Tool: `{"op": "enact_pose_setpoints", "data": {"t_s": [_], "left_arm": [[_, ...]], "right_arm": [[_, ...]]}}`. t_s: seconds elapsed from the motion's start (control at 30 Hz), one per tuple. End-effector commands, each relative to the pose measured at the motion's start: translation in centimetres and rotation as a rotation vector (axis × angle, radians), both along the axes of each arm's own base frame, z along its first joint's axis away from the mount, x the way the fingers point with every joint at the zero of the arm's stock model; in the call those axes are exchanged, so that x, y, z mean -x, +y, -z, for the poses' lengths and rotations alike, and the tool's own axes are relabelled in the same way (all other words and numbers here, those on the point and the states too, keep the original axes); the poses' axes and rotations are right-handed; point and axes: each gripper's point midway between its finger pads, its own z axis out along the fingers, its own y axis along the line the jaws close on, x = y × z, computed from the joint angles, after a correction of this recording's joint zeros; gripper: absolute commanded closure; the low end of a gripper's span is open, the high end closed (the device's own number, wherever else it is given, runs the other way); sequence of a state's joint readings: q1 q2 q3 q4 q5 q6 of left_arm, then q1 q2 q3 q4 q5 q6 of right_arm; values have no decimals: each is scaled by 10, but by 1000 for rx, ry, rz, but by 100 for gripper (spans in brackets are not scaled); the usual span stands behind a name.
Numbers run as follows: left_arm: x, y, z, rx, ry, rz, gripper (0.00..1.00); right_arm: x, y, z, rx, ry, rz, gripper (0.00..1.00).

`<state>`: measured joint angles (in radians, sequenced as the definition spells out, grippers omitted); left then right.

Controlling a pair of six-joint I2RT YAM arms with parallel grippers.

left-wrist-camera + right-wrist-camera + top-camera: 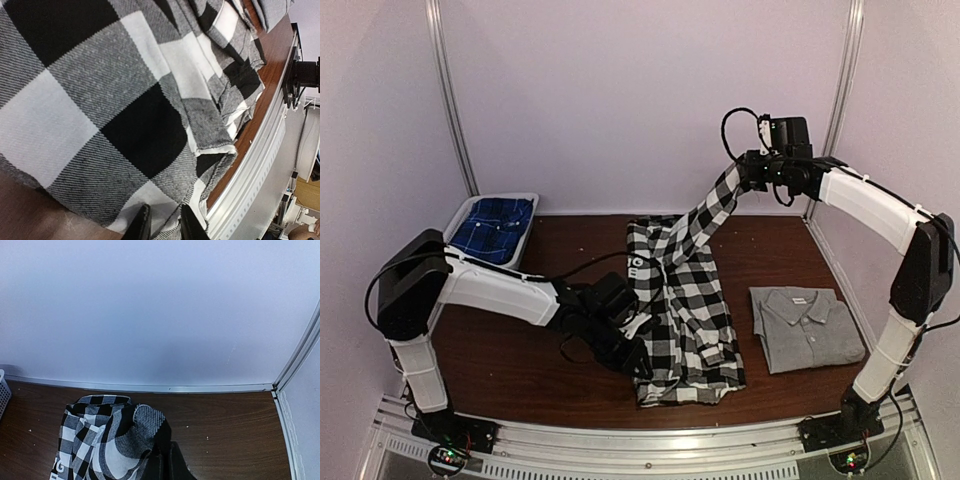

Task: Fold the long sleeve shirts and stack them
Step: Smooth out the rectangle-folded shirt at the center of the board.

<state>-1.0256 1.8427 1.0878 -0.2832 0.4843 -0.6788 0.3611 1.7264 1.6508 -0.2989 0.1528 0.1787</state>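
Our right gripper [748,176] holds the sleeve of the black-and-white checked flannel shirt [690,310] aloft. Our left gripper [636,363] is partly open at its near-left hem, with brown wooden tabletop [520,378] showing to the left of it.

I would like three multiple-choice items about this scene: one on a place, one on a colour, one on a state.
1. The grey shirt lies: A beside the checked shirt, on the robot's right; B under it; C on top of it.
2. The cloth in the basket is: A red; B blue; C green.
3. The right pincer holds the sleeve: A crumpled low; B knotted; C raised above the table.
Key: 1A, it lies folded there; 2B, blue plaid shows; 3C, the sleeve stretches upward.
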Motion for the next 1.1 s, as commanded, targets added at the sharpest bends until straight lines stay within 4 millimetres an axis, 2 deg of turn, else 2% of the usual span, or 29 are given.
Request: {"op": "enact_pose_setpoints", "data": {"t_s": [0.0,0.13,0.27,0.4,0.57,0.63,0.7,0.83,0.93,1.07], "left_arm": [[20,-5,20,13,54,74,78],[28,-2,30,-3,79,85,77],[27,0,21,-1,65,84,73],[18,-5,-3,34,28,69,71],[-12,-16,-49,140,-20,30,70],[-30,-19,-65,179,-41,11,70],[-55,-20,-75,201,-70,-30,70],[-123,-11,-78,215,-99,-166,70],[-170,-5,-77,239,-116,-250,71],[-225,-11,-74,279,-149,-301,71]], "right_arm": [[-4,-8,-12,5,-24,25,100],[-3,-7,-7,13,-9,20,99],[0,-2,-1,26,18,-19,98],[12,10,11,48,55,-94,96],[34,19,39,83,124,-155,97],[44,20,50,86,153,-166,97],[55,24,52,74,162,-184,97],[78,42,56,60,194,-246,97],[100,72,68,35,257,-349,97],[133,111,98,49,363,-450,97]]}}
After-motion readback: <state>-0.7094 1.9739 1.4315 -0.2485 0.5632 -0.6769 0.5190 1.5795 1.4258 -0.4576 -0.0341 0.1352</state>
